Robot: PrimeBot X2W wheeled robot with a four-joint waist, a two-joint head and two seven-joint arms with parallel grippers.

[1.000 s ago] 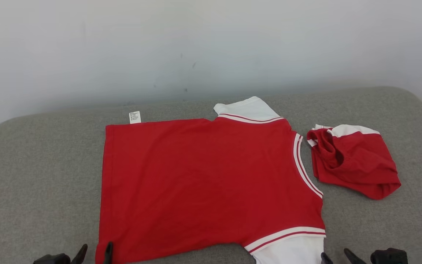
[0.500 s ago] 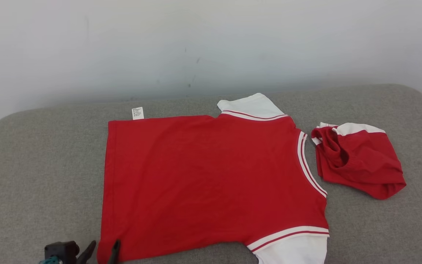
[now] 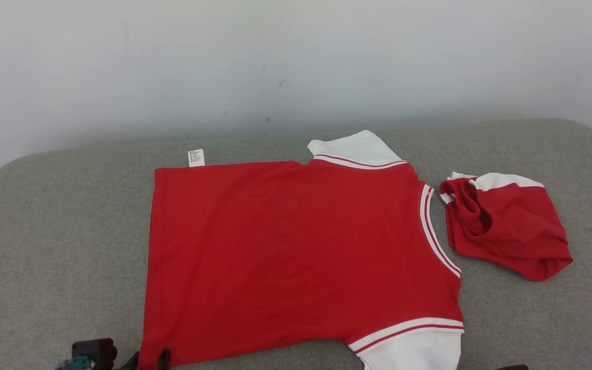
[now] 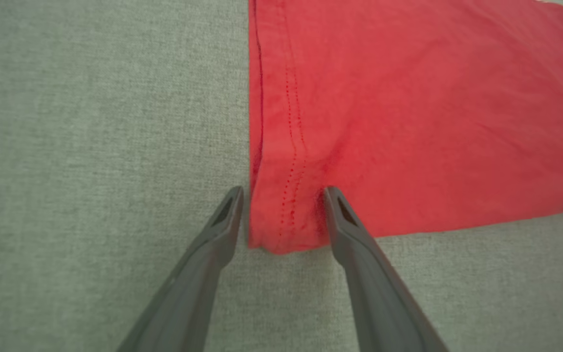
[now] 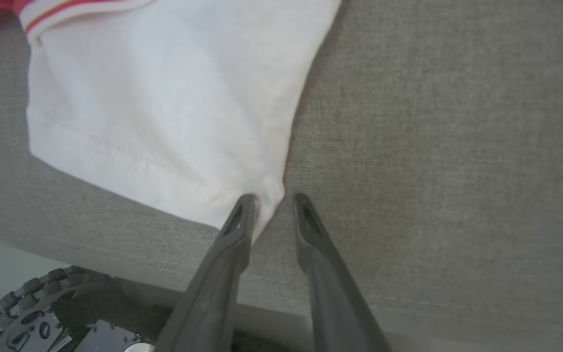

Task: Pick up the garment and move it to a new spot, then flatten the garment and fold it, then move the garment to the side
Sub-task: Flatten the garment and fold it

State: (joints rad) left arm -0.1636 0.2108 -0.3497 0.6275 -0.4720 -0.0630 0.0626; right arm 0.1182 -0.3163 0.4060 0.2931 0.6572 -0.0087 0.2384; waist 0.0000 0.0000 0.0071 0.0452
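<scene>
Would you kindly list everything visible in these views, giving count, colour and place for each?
Flat shirt: one, red with white sleeves and striped trim, spread across the cushion's middle.
Care label: one, white, poking out at the shirt's far left edge.
Bundled garment: one, red and white, right of the shirt's neckline.
Cushion: one, grey fabric, under both garments.
Wall: one, pale white, behind the cushion.
Wheeled base: one, dark, below the cushion's front edge in the right wrist view.
Left gripper: one, dark, open, straddling the shirt's near left hem corner.
Right gripper: one, dark, narrowly open at the shirt's near sleeve corner.
</scene>
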